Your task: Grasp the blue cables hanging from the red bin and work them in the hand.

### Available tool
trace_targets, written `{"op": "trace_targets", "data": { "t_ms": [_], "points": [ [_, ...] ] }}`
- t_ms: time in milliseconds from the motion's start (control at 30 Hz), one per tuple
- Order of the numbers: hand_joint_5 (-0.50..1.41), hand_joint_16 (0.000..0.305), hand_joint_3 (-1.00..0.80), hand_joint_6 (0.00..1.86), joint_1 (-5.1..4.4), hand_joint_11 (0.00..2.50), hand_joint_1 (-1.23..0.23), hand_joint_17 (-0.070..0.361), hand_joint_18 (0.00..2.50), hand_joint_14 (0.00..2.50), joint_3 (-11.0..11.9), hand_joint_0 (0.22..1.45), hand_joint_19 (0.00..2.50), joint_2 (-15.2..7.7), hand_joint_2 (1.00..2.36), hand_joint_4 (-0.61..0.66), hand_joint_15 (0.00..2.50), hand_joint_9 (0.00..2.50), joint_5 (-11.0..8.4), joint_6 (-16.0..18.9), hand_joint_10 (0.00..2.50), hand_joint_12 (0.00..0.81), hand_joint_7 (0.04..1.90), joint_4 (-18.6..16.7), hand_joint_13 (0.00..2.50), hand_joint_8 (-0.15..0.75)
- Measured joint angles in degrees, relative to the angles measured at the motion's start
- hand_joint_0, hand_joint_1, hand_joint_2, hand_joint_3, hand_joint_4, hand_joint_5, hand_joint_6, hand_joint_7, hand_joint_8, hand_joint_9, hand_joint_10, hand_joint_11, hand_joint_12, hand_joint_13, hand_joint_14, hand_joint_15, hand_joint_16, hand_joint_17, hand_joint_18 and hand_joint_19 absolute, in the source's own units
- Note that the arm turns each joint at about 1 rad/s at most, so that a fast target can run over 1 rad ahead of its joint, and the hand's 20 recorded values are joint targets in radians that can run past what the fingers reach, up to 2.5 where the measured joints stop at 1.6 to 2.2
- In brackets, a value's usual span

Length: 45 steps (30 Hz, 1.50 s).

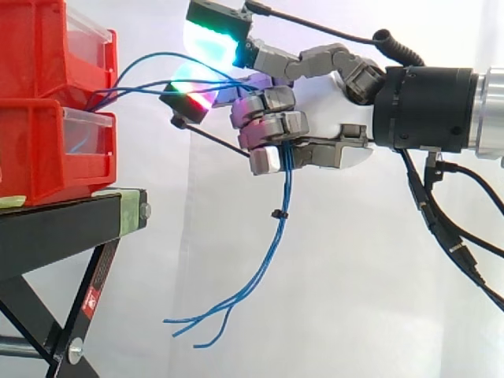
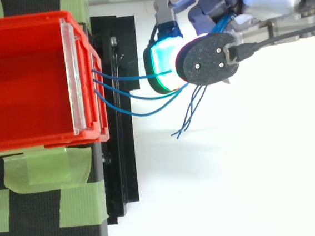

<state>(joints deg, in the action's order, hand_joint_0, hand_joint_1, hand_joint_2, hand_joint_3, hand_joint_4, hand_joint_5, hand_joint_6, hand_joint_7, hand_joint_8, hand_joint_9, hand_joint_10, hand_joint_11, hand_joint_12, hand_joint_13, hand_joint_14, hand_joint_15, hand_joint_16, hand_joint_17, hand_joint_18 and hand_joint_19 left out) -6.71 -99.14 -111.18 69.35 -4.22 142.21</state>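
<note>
Blue cables (image 1: 286, 185) run from the lower red bin rightward into my hand (image 1: 327, 98). I see its fingers (image 1: 272, 126) curled round them. Loose ends hang slanting leftward below, apart from the black stand (image 1: 71, 213).

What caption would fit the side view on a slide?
Hand curled round blue cables that run from the stacked red bins on the black stand, loose ends dangling below.

Glossy red plastic bin (image 2: 25, 80) with clear plastic panel (image 2: 73, 76); smooth blue-sheathed cables (image 1: 285, 189) hanging below hand (image 1: 276, 126) of dull grey metal; matt black metal stand (image 1: 63, 216).
</note>
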Motion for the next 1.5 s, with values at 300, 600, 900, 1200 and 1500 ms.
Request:
{"op": "trace_targets", "data": {
  "t_ms": [300,600,900,1200,1500],
  "points": [
    [0.24,0.041,-0.22,0.67,0.03,2.50,-0.62,0.091,1.45,2.50,0.0,0.92,0.92,0.0,1.03,0.21,1.86,0.67,-0.18,0.2,2.50,0.498,1.32,0.5,0.96,0.447],
    [0.23,0.040,-0.19,0.66,0.03,2.50,-0.60,0.090,1.44,2.50,0.0,0.93,0.95,0.0,1.03,0.22,1.83,0.65,-0.11,0.3,2.50,0.497,1.31,0.5,0.94,0.446],
    [0.23,0.039,-0.17,0.66,0.03,2.50,-0.60,0.089,1.44,2.50,0.0,0.94,0.94,0.0,1.03,0.22,1.83,0.64,-0.26,0.2,2.50,0.497,1.32,0.6,0.94,0.447],
    [0.23,0.039,-0.19,0.65,-0.05,2.50,-0.59,0.088,1.44,2.50,0.0,0.94,0.95,0.0,1.03,0.23,1.82,0.64,-0.12,0.0,2.50,0.503,1.32,0.7,0.94,0.447],
    [0.23,0.040,-0.19,0.66,-0.03,2.50,-0.59,0.090,1.44,2.50,0.0,0.94,0.95,0.0,1.02,0.23,1.82,0.63,0.11,0.0,2.50,0.502,1.32,1.6,0.93,0.444]
  ]
}}
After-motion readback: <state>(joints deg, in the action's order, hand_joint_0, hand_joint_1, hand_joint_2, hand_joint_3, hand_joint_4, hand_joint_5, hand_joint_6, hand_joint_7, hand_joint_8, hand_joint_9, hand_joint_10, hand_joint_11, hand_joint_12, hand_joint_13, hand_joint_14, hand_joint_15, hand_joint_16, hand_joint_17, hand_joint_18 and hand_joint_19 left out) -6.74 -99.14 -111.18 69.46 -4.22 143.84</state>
